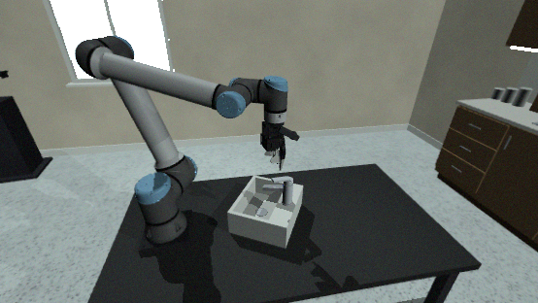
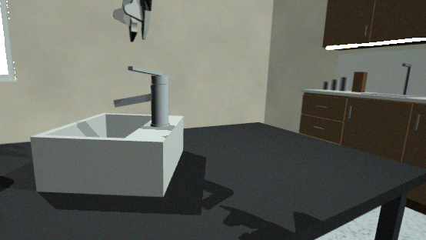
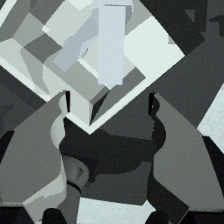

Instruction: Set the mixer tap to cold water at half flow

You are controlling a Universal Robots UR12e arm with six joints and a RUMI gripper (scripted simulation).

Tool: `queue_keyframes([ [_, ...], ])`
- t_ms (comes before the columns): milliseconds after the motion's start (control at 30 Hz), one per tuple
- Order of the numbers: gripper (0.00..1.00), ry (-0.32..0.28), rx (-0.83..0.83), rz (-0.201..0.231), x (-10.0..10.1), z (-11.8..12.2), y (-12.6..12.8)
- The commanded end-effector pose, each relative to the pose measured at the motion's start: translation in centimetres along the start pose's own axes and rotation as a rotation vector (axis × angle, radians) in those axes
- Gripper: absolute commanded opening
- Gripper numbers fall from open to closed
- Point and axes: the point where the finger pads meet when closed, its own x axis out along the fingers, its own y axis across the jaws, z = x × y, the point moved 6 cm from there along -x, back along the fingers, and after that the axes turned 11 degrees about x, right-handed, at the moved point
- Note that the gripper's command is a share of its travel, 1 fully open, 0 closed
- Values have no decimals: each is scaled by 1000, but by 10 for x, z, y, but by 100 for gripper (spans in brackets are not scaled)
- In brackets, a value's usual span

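A white square basin sits on the black table with a grey mixer tap at its back right corner. The tap body stands upright; its flat lever points left from the top, and the spout points left below it. My gripper hangs in the air above the tap, fingers pointing down, apart from the lever. In the exterior view the gripper is above the lever's free end. In the wrist view my fingers stand apart with nothing between them, and the lever lies below.
The arm's base stands on the table left of the basin. Brown cabinets with a counter line the right wall, away from the table. A dark object stands on the floor at far left.
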Motion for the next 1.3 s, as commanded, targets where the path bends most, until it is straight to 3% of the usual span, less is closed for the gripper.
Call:
queue_keyframes([
  [0, 39, -1, 1, 0, 1, 2, -1],
  [1267, 39, -3, 1, -1, 10, 2, 0],
])
